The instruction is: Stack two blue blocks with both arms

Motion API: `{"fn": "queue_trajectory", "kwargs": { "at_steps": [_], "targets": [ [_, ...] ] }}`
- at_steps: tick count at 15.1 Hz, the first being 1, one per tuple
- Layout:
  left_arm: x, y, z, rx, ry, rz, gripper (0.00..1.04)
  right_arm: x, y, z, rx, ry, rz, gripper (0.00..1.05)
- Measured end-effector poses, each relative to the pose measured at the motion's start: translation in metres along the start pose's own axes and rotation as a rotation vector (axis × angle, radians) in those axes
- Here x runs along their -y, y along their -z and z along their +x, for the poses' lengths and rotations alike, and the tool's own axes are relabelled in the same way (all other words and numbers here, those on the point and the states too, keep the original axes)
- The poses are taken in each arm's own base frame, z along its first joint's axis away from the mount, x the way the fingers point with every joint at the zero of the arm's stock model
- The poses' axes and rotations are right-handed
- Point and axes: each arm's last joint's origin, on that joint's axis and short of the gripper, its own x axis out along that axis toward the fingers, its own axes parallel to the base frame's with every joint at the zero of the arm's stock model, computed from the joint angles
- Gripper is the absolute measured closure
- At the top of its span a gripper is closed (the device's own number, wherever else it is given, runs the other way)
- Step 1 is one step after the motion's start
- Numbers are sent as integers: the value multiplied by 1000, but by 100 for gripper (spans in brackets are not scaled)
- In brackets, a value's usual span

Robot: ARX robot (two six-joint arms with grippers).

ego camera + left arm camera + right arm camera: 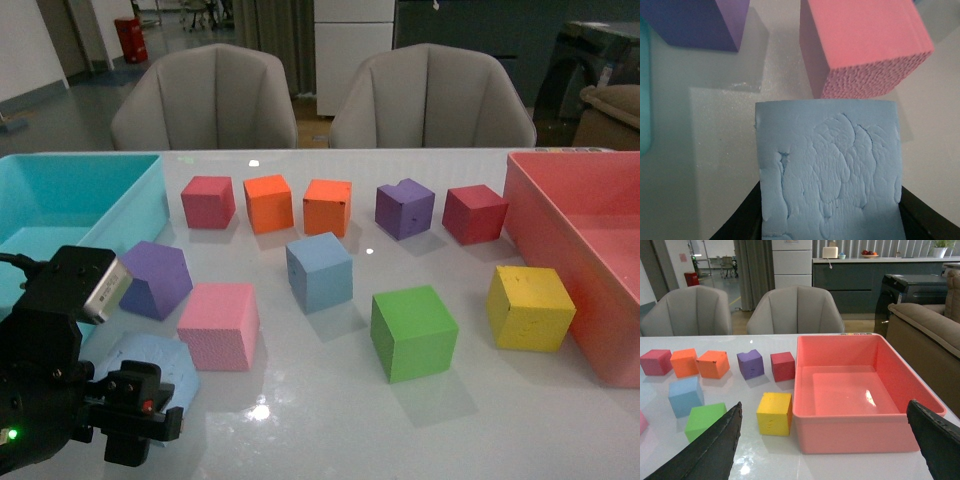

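Left gripper [832,220] flanks one blue block [827,165] on both sides.

Left arm [45,390] black, boxy; grey block [101,284] on top, green light [12,434], black cable [14,259]. Right claw [825,412] fingers [710,450] black.

Left gripper [140,392] sits low over the white table [330,435], with a grey box [90,283] on top of the arm. The fingers are on both sides of the near blue block.

- Near blue block [162,355]: right at the fingers, partly covered.
- Pink cube [220,325]: just beyond the fingers to the right, close to that block.
- Purple cube [155,278]: straight beyond the fingers, beside the turquoise bin [70,195].
- Second blue block [320,272]: farther beyond to the right, standing alone.
- Green cube [413,332] and yellow cube [530,307]: well right of the fingers.
- Red bin [560,215]: farthest right.
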Motion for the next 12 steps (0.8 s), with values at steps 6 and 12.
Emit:
{"fn": "queue_trajectory", "kwargs": {
  "at_steps": [6, 12],
  "targets": [
    [25, -51, -26, 109, 53, 52, 64, 0, 0, 0, 0, 0, 0, 6],
    [86, -112, 17, 75, 89, 92, 64, 0, 0, 0, 0, 0, 0, 6]
  ]
}}
